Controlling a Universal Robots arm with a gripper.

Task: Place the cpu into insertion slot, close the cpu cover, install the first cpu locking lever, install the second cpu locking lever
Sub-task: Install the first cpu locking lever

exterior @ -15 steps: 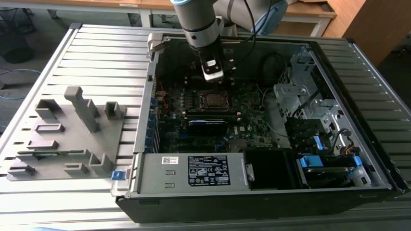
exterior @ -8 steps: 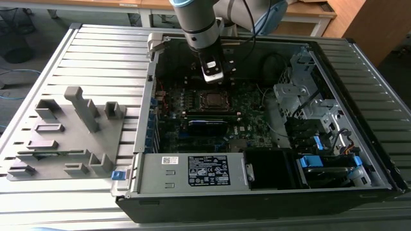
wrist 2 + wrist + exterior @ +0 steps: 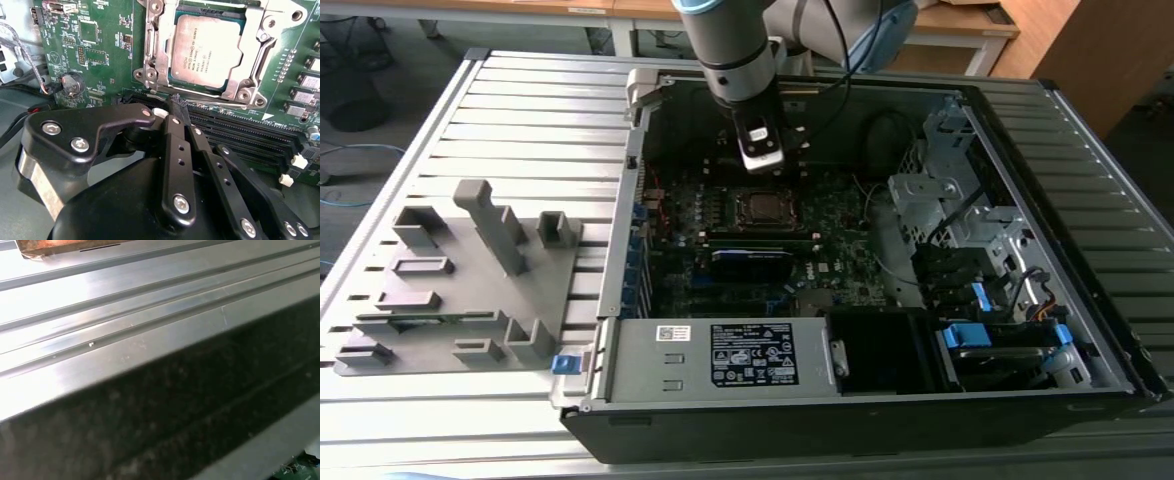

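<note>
The cpu, a square chip with a dull silver top, lies in the insertion slot on the green motherboard. The cpu cover, a silver frame with a square window, lies flat around the chip. A thin metal lever rod runs along the socket's edge nearest the fingers. My gripper has its black fingers pressed together, holding nothing, with the tips just beside that socket edge. In the exterior view the gripper hangs inside the open computer case, just behind the socket.
Long black memory slots and a coin battery flank the fingers. A power supply box and drive bays with blue tabs fill the case's front. A grey fixture block stands on the ribbed metal table at the exterior view's left.
</note>
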